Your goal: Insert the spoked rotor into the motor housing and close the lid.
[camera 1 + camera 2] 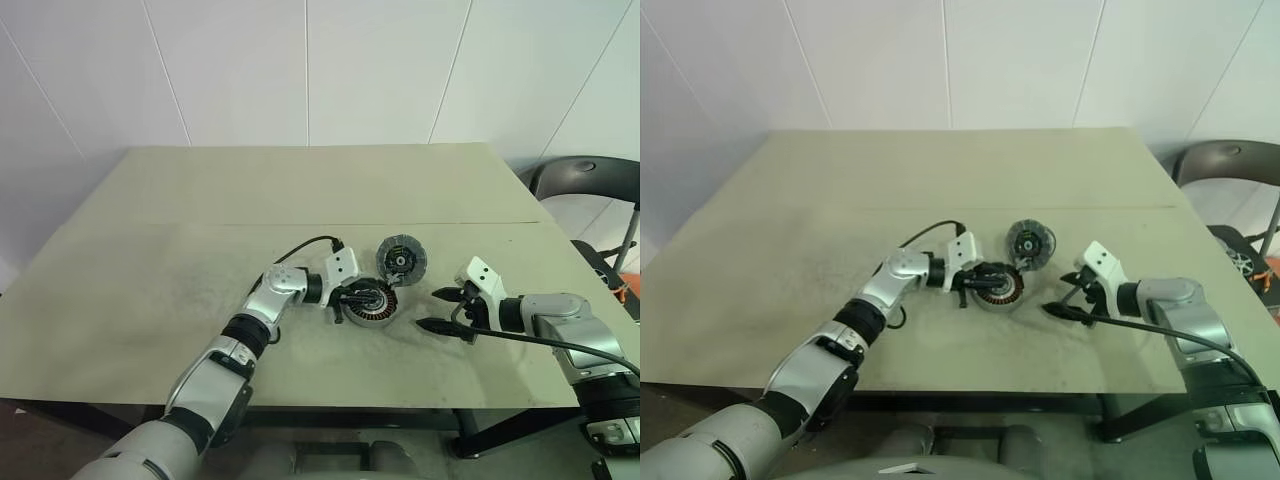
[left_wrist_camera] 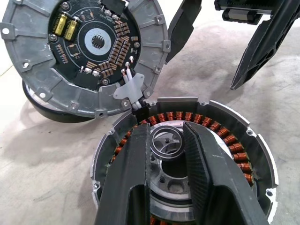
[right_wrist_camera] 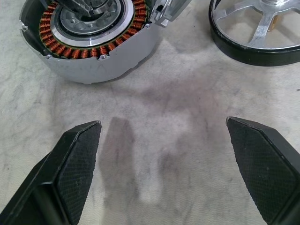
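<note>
The motor housing (image 1: 368,305) is a silver puck with coppery windings (image 2: 225,140), standing at the table's front middle. My left gripper (image 2: 166,133) reaches into its top, fingers (image 2: 133,164) nearly together and clasping the small silver ring at its centre. The lid (image 2: 28,61), a grey disc with a dark circuit board, is tilted up behind the housing, joined to it at the rim. It leans on the spoked rotor (image 3: 243,54), a black ring with silver spokes lying flat. My right gripper (image 1: 428,309) hovers wide open and empty just right of the housing.
The pale table (image 1: 200,220) stretches far to the left and back. A black cable (image 1: 305,245) loops off my left wrist. A dark chair (image 1: 590,180) stands beyond the table's right edge.
</note>
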Motion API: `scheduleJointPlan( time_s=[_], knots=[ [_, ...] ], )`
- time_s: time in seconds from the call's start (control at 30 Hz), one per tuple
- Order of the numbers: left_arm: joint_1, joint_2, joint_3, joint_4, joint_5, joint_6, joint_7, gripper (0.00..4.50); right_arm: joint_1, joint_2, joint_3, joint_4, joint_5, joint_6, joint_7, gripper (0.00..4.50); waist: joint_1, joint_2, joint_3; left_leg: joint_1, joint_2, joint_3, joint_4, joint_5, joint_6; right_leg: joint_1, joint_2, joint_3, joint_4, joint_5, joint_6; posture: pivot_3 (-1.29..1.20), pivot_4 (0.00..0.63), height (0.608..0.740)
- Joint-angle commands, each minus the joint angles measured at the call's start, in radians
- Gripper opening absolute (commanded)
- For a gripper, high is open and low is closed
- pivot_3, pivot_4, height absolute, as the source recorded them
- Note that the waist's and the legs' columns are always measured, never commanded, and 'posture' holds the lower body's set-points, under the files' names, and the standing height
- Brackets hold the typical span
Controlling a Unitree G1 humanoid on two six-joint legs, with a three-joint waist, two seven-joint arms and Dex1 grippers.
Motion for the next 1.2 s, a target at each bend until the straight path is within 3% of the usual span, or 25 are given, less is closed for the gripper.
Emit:
scheduleJointPlan(
  time_s=[0.03, 0.17, 0.27, 0.43, 0.63, 0.87, 0.97, 1.2],
  knots=[
    [-0.006, 0.000, 0.002, -0.016, 0.003, -0.011, -0.017, 0.68, -0.006, 0.004, -0.009, -0.043, 0.012, -0.001, -0.004, 4.50, 0.000, 0.000, 0.000, 0.000, 0.000, 0.000, 0.000, 0.000, 0.000, 0.000, 0.000, 0.000, 0.000, 0.000, 0.000, 0.00, 0.000, 0.740],
    [0.001, 0.011, -0.011, -0.019, 0.019, -0.007, -0.034, 0.68, -0.011, 0.008, -0.007, -0.040, 0.010, -0.001, -0.008, 4.50, -0.001, 0.000, 0.000, 0.000, 0.000, 0.000, 0.000, 0.000, 0.000, 0.000, 0.000, 0.000, 0.000, 0.000, 0.000, 0.00, 0.000, 0.740],
    [0.007, 0.018, -0.014, -0.028, 0.024, 0.005, -0.037, 1.72, -0.015, 0.010, -0.006, -0.035, 0.008, -0.005, -0.007, 4.50, 0.000, 0.000, 0.000, 0.000, 0.000, 0.000, 0.000, 0.000, 0.000, 0.000, 0.000, 0.000, 0.000, 0.000, 0.000, 0.00, 0.000, 0.740],
    [-0.014, 0.023, 0.024, -0.013, 0.041, -0.033, 0.101, 3.33, -0.020, 0.021, -0.016, -0.042, 0.023, -0.006, -0.002, 4.50, 0.001, 0.000, 0.000, 0.001, 0.000, 0.000, 0.001, 0.000, 0.000, 0.001, 0.000, 0.000, 0.000, 0.000, 0.000, 0.00, 0.000, 0.740],
    [0.043, 0.052, 0.164, -0.208, -0.143, 0.106, 0.067, 3.33, -0.023, 0.094, -0.113, -0.161, 0.202, 0.077, -0.005, 4.50, -0.003, 0.000, 0.000, 0.000, 0.001, -0.001, 0.000, 0.000, 0.000, -0.001, 0.000, 0.000, 0.002, 0.001, 0.001, 0.00, 0.000, 0.740],
    [0.140, 0.131, 0.207, -0.384, -0.186, 0.217, 0.098, 3.33, -0.048, 0.164, -0.080, -0.206, 0.250, 0.131, -0.044, 4.50, -0.001, 0.001, 0.000, 0.001, 0.001, -0.001, 0.001, 0.000, 0.000, 0.000, 0.000, 0.000, 0.002, 0.003, -0.003, 0.00, 0.000, 0.740],
    [0.157, 0.142, 0.227, -0.408, -0.194, 0.237, 0.132, 3.37, -0.058, 0.186, -0.043, -0.202, 0.235, 0.134, -0.052, 3.88, -0.001, 0.001, -0.001, 0.001, 0.001, -0.001, 0.001, 0.000, 0.000, 0.000, 0.000, 0.000, 0.002, 0.003, -0.003, 0.00, 0.000, 0.740],
    [0.181, 0.161, 0.232, -0.435, -0.203, 0.255, 0.163, 3.37, -0.072, 0.173, -0.003, -0.143, 0.166, 0.091, -0.094, 1.36, -0.001, 0.001, -0.001, 0.001, 0.000, -0.001, 0.001, 0.000, 0.000, 0.000, 0.000, 0.000, 0.002, 0.003, -0.003, 0.00, 0.000, 0.740]
  ],
)
